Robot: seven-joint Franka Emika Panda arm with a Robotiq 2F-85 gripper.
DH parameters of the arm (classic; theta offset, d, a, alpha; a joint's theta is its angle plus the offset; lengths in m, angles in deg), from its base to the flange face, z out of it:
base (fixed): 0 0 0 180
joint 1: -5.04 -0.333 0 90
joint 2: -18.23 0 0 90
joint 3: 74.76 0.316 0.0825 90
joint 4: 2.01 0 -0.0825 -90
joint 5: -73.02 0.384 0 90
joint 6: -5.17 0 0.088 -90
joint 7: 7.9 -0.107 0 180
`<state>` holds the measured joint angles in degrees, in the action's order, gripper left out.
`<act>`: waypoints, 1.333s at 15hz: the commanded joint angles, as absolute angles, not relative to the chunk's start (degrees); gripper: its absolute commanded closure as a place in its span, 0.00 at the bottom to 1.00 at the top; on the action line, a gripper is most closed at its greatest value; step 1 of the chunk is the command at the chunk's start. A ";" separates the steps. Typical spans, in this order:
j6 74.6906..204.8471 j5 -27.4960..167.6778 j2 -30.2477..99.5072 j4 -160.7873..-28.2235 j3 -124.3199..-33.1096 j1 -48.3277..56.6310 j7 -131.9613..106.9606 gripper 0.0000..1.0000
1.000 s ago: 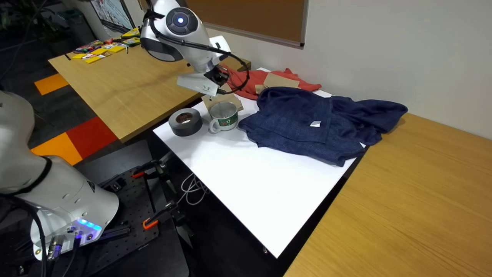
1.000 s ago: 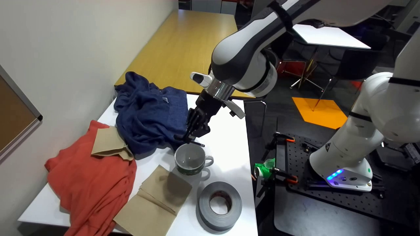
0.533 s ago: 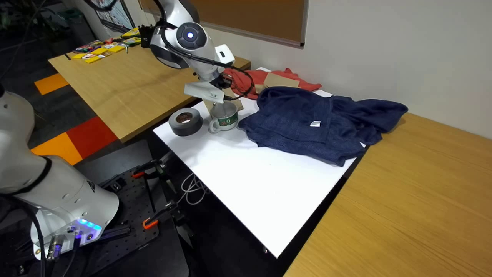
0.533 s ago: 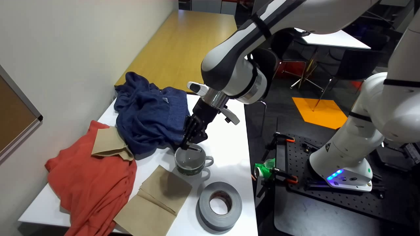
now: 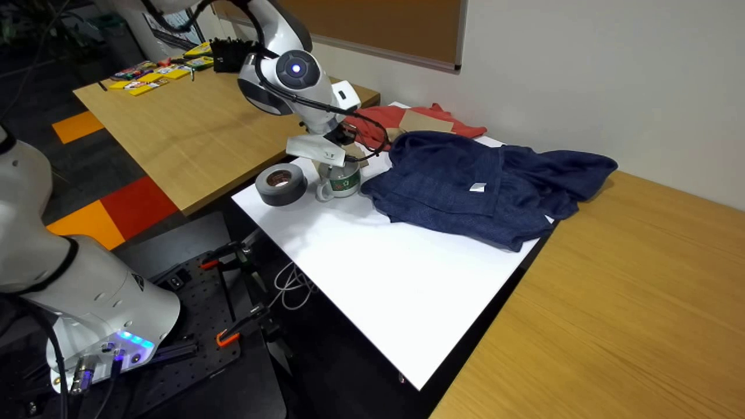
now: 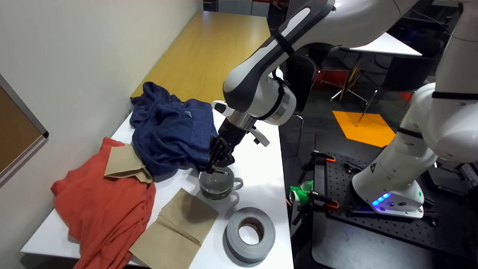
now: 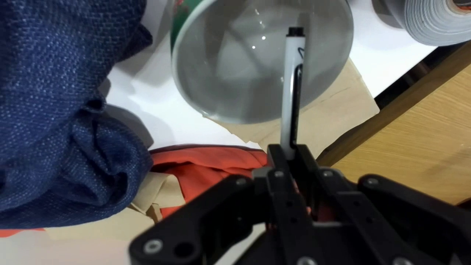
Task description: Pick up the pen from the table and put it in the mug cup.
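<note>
The pen is a slim white-and-black stick with a black end in the wrist view. My gripper is shut on its near end, one finger on each side. The pen points across the opening of the mug cup. The cup is pale with a green band and stands upright on the white table. In an exterior view, my gripper is at the cup's rim, and the pen lies over the opening of the mug. I cannot tell whether its tip is below the rim. The mug also shows behind my wrist.
A grey tape roll stands near the mug. Brown paper lies beside the mug. Dark blue cloth and red cloth cover the wall side of the table. Wooden tables stand at either end.
My gripper has moved down and towards the mug, carrying the pen from above the rim to over the opening. The movement is smaller in the last half second. The mug has not moved.
</note>
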<state>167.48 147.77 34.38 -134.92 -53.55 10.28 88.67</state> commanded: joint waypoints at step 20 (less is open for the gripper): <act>172.48 149.19 31.59 -134.21 -52.75 9.30 90.02 0.00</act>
